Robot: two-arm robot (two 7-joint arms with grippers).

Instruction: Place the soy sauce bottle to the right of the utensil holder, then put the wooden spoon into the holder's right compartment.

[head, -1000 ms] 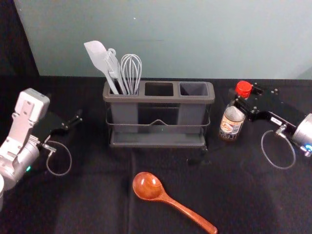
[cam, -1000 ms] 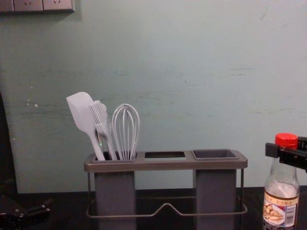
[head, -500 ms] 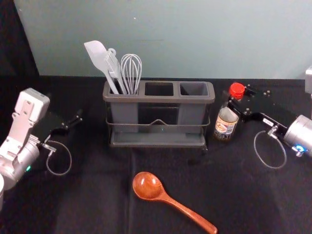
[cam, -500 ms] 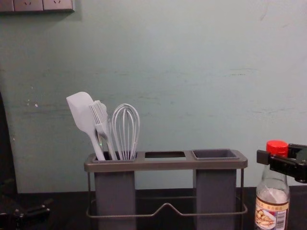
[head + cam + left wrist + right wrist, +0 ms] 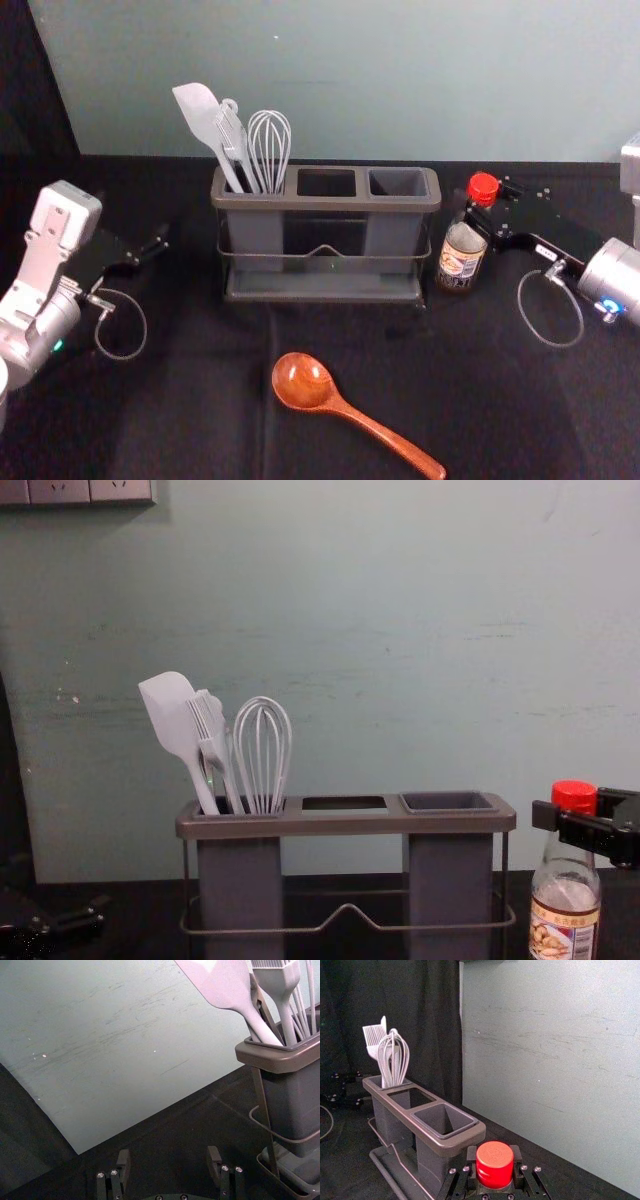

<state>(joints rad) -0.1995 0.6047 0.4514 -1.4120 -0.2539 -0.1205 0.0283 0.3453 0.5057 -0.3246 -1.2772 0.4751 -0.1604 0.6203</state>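
Right end effector (image 5: 482, 216) grasping bottle (image 5: 461, 262), now nearer right side of holder (image 5: 325, 202); left end effector (image 5: 152, 250) released, far left

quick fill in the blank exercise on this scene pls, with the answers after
The right gripper holds the soy sauce bottle, whose cap is ____. The whisk stands in the ____ compartment of the utensil holder. The wooden spoon lies in ____ of the holder.

Missing words: red; left; front.
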